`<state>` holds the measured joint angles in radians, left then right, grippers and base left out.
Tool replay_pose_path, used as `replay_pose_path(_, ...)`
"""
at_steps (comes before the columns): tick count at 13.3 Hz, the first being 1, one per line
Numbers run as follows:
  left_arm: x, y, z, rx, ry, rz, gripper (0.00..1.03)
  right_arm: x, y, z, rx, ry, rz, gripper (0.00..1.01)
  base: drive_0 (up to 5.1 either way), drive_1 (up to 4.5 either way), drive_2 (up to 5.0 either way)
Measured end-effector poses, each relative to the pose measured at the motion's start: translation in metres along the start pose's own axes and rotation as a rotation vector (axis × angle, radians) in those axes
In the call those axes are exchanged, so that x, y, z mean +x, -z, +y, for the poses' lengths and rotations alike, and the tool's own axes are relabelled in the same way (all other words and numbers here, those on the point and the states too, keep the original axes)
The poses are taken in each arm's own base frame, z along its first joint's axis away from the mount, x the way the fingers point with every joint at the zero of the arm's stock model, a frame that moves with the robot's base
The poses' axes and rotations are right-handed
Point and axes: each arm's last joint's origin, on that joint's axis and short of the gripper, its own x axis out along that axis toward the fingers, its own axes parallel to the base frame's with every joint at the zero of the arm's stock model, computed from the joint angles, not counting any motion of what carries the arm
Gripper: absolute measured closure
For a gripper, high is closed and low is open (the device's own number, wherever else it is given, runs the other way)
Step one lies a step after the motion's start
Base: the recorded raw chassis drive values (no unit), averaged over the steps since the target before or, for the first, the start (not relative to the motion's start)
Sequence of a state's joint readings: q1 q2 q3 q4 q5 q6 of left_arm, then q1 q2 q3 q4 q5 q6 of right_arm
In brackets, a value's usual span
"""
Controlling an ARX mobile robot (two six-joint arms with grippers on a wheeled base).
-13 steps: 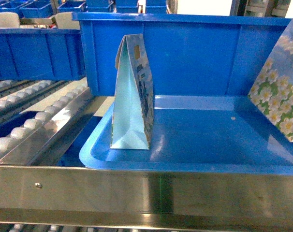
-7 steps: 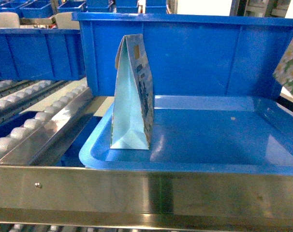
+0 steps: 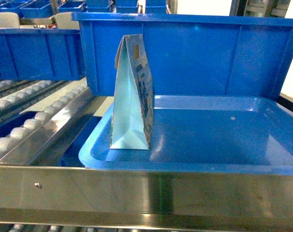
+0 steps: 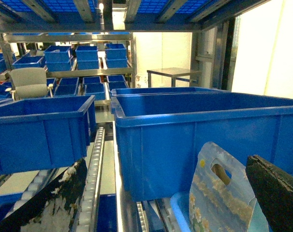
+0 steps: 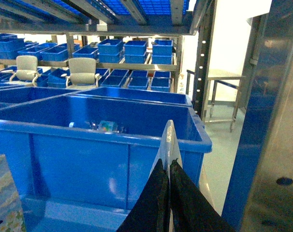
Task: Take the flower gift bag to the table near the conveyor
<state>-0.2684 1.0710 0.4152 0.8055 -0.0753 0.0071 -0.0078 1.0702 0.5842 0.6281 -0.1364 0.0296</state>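
A flower gift bag (image 5: 168, 137) shows edge-on as a pale paper ridge, and my right gripper (image 5: 168, 162) is shut on its top edge. It does not show in the head view. A second flower gift bag (image 3: 132, 96) stands upright at the left of a blue tray (image 3: 209, 164), pale blue side facing me. That bag (image 4: 224, 198) with its handle hole sits just inside the right finger of my open left gripper (image 4: 166, 164), not held. Its corner (image 5: 4, 198) shows low left in the right wrist view. The conveyor rollers (image 3: 25, 125) run along the left. The table is out of the head view.
A tall blue crate (image 3: 185, 53) stands right behind the tray. A shiny steel rail (image 3: 146, 193) crosses the front. More blue crates (image 4: 40, 130) sit on the left track. A blue rack post (image 5: 253, 121) rises close on the right of the held bag.
The daisy-printed bag at the head view's right edge has been lifted up to the right and out of the frame. The standing bag in the tray has not moved.
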Motion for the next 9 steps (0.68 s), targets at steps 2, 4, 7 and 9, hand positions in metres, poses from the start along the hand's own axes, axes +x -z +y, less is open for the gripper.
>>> replay_pose_path(2,0.000,0.000,0.000,0.000,0.000,0.000,0.05,-0.016,0.005,0.000,0.006,-0.001,0.008,0.98,0.0,0.00,0.0)
replay_pose_path(4,0.000,0.000,0.000,0.000,0.000,0.000,0.05,-0.029,0.005,0.002,0.008,-0.021,-0.009,0.98,0.0,0.00,0.0)
replay_pose_path(7,0.000,0.000,0.000,0.000,0.000,0.000,0.05,-0.052,0.015,0.004,0.024,-0.023,-0.006,0.98,0.0,0.00,0.0)
replay_pose_path(9,0.000,0.000,0.000,0.000,0.000,0.000,0.05,-0.061,0.015,0.004,0.024,0.008,-0.025,0.98,0.0,0.00,0.0)
